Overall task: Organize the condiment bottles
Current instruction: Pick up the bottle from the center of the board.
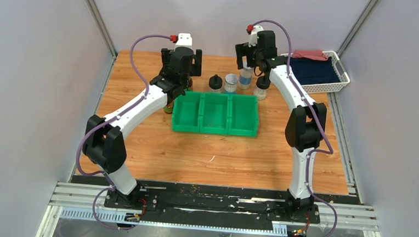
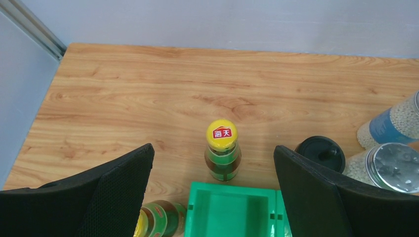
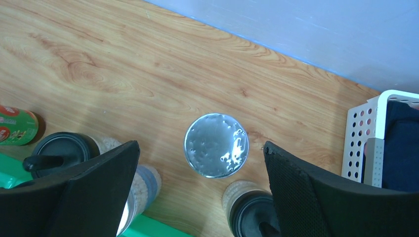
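Both wide-spread: left gripper (image 2: 212,160) over yellow-capped bottle (image 2: 222,137), right gripper (image 3: 201,145) over silver-lidded shaker (image 3: 216,144), bare wood (image 2: 197,74) beyond.

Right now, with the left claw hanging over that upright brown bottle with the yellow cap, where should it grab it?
Probably the neck just below the yellow cap, coming straight down. The bottle stands upright under the open left gripper, with bare table on both its sides. The green bin crowds its near side, so the fingers should close from the sides.

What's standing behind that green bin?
A black-knobbed jar and a silver-lidded shaker show clearly, more to their right. The left arm mostly hides a yellow-capped bottle from the overhead camera.
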Available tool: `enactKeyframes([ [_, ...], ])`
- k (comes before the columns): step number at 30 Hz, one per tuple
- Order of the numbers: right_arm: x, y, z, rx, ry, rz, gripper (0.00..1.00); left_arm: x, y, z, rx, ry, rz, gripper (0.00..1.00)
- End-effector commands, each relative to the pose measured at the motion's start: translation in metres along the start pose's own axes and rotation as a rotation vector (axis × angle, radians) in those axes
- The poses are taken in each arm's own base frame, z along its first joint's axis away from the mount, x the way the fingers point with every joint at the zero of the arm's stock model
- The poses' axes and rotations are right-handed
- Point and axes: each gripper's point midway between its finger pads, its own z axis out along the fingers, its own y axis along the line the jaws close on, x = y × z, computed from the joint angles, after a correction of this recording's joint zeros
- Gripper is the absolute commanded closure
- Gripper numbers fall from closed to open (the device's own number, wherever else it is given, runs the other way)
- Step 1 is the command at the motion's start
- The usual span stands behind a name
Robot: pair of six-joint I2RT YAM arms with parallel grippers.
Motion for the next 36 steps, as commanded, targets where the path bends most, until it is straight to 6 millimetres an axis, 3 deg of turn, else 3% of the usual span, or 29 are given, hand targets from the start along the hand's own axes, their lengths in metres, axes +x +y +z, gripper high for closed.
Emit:
enactKeyframes([
  [1, 0.007, -0.012, 0.012, 0.018, 0.025, 0.005, 0.0, 0.004, 0.0, 0.007, 0.004, -0.006, -0.019, 0.0],
  [18, 0.027, -0.029, 0.041, 0.042, 0.06, 0.037, 0.0, 0.012, 0.001, 0.013, 0.011, 0.004, -0.014, 0.0],
  [36, 0.051, -0.024, 0.039, 0.018, 0.113, 0.06, 0.04, 0.013, -0.002, 0.011, 0.031, 0.015, -0.035, 0.0],
])
